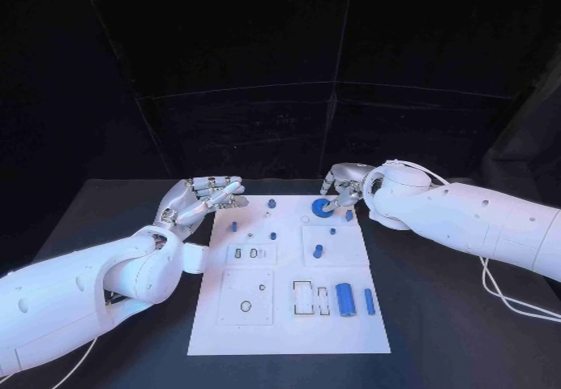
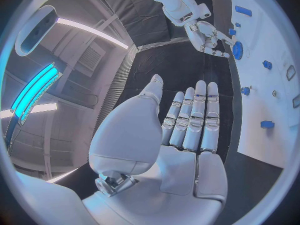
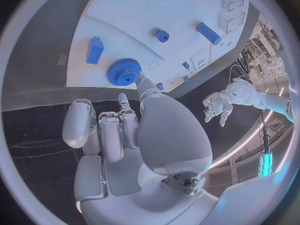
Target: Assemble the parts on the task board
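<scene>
The white task board (image 1: 286, 324) lies in the middle of the table. A blue gear (image 1: 320, 207) sits flat near its far edge. My right hand (image 1: 343, 185) hovers just behind the gear; in the right wrist view one fingertip (image 3: 140, 78) touches the rim of the gear (image 3: 124, 71) while the other fingers stay off it. My left hand (image 1: 208, 197) is at the board's far left corner, and its palm (image 2: 187, 130) is flat with straight fingers, holding nothing. A blue cylinder (image 1: 345, 300) and a thin blue rod (image 1: 370, 301) lie near the board's front right.
Small blue pegs stand on the board's far half (image 1: 270, 203), (image 1: 233, 226), (image 1: 318, 252). A blue block (image 3: 95, 50) lies beside the gear. Several empty cut-outs (image 1: 246, 306) mark the board's front left. Black table (image 1: 105, 219) surrounds the board.
</scene>
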Tool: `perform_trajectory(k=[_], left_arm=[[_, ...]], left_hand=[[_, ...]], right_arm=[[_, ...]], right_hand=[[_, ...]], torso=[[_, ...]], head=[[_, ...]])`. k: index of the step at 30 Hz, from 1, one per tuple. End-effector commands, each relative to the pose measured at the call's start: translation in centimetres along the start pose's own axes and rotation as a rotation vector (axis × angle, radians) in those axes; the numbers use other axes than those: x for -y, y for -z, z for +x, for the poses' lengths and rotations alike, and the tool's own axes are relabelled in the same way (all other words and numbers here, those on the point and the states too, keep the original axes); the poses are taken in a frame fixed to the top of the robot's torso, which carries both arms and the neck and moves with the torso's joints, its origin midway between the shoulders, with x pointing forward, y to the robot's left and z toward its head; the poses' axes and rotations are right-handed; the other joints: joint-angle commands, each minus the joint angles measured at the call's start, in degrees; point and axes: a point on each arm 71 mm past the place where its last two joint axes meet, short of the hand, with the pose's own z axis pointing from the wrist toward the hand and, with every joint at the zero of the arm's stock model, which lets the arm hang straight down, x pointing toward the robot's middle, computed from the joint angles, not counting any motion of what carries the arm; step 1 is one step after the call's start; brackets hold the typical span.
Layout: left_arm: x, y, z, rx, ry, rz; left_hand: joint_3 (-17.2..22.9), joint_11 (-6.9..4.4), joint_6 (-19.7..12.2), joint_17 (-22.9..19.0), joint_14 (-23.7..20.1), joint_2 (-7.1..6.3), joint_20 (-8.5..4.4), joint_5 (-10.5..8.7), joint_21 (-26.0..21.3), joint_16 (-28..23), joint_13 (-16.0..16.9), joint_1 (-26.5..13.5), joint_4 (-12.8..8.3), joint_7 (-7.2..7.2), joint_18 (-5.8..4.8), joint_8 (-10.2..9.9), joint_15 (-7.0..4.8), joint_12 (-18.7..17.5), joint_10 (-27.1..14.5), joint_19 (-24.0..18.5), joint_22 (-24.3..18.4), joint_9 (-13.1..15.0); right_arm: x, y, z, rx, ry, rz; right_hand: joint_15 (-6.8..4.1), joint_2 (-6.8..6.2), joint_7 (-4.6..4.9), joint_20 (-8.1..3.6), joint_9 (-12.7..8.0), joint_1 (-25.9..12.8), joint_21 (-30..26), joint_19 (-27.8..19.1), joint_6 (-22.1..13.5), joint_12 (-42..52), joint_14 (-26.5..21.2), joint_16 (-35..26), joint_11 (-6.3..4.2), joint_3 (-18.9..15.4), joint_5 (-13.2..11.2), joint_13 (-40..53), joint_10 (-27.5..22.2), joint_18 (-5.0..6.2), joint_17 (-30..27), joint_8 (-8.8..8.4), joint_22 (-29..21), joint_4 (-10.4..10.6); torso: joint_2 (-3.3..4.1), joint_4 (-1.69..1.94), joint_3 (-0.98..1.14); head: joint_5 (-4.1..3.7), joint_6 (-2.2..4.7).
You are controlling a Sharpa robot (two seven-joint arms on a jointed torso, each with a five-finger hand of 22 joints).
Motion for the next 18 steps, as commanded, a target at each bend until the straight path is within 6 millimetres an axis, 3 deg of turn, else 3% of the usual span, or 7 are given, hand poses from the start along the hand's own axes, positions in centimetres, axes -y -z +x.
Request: perform_trajectory(k=[1,18], left_arm=[[0.11,-0.06,0.15,-0.014,0.006,0.006],[0.07,-0.09,0.08,-0.013,0.005,0.004]], left_hand=[[0.0,0.09,-0.3,0.1,0.1,0.22,0.1,-0.19,-0.3,-0.2,-0.1,-0.4,-0.2,0.48,0.8,-0.2,0.19,-0.3,-0.1,0.2,-0.1,-0.1],[0.0,0.08,-0.3,0.1,0.2,0.26,0.1,-0.18,-0.3,-0.2,-0.1,-0.4,-0.3,0.46,0.81,-0.2,0.19,-0.3,0.0,0.2,-0.1,0.0]], right_arm=[[0.02,-0.07,-0.04,-0.009,0.045,0.004],[-0.31,-0.63,0.59,-0.057,0.059,0.0]], right_hand=[[0.46,0.3,-0.09,0.13,0.0,0.7,0.2,0.4,0.0,0.5,4.5,0.3,0.01,0.2,-0.4,8.6,2.6,-0.89,7.5,0.49,0.2,-0.4],[0.39,0.61,-0.15,0.11,0.1,0.9,0.4,0.5,0.2,1.1,4.5,0.4,0.02,0.6,-0.6,9.3,3.0,-0.96,7.8,0.8,0.6,-0.8]], torso=[[0.03,-0.02,0.01],[0.03,-0.02,0.04]], head=[[0.0,-0.08],[0.02,-0.5]])
